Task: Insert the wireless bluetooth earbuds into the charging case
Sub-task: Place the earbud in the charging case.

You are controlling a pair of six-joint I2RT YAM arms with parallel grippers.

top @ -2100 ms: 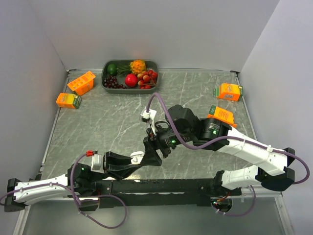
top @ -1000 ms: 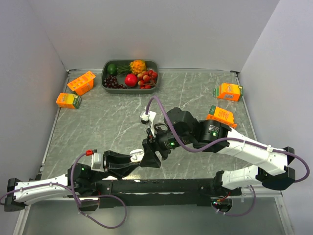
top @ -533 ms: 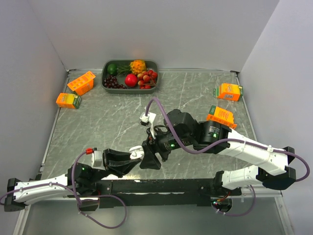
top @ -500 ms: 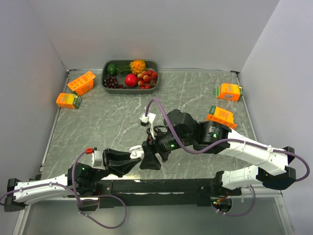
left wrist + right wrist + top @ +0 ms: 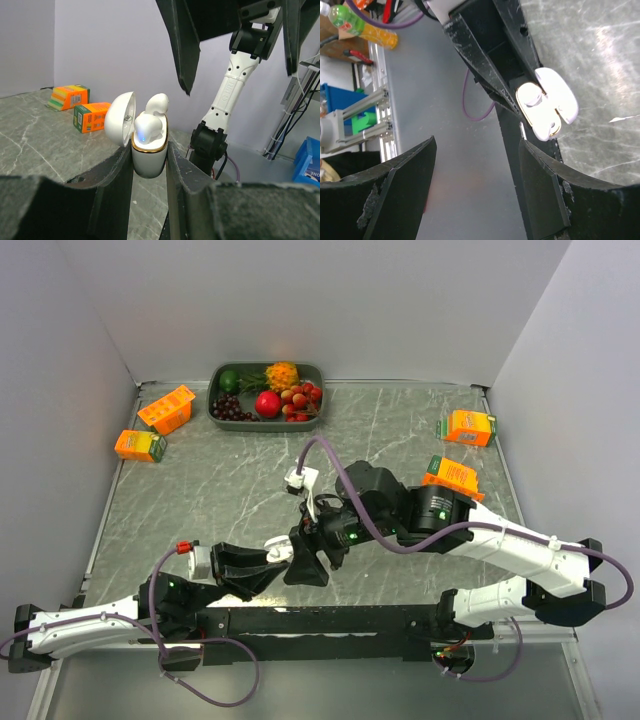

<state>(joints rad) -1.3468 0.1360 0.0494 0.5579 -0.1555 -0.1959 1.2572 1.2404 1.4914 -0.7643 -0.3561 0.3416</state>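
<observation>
The left tool (image 5: 149, 148) is closed on the case (image 5: 148, 165), one finger flat against each side of its white body, just under the gold rim. The case stands upright in that grip, clear of the worktop (image 5: 30, 135), with its lid (image 5: 120, 118) swung open to one side. A lit bud (image 5: 147, 131), white with a small blue glow, sits in the well right above the fingers. An upper bud (image 5: 158, 102) rises beside and behind it. It looks seated too, though from this angle I cannot be sure it is fully down.

Directly above the case hangs the right tool (image 5: 477, 146), its jaws spread wide and nothing between them. Seen from its own camera, the open case (image 5: 542, 112) lies below and a little off the gap between its fingers. Farther out from the left tool, beyond the lid, two orange cartons (image 5: 91, 116) rest on the worktop.

The buds should be very light, hard-shelled and glossy, so likely to slip or flick out of a pinch. I would take one across its rounded head with light force and let the well guide it in. The case is smooth and stiff. Gripping it low on the body suits it, since the hinged lid is probably the weak part. Any downward push from above may tip it between the fingers.
</observation>
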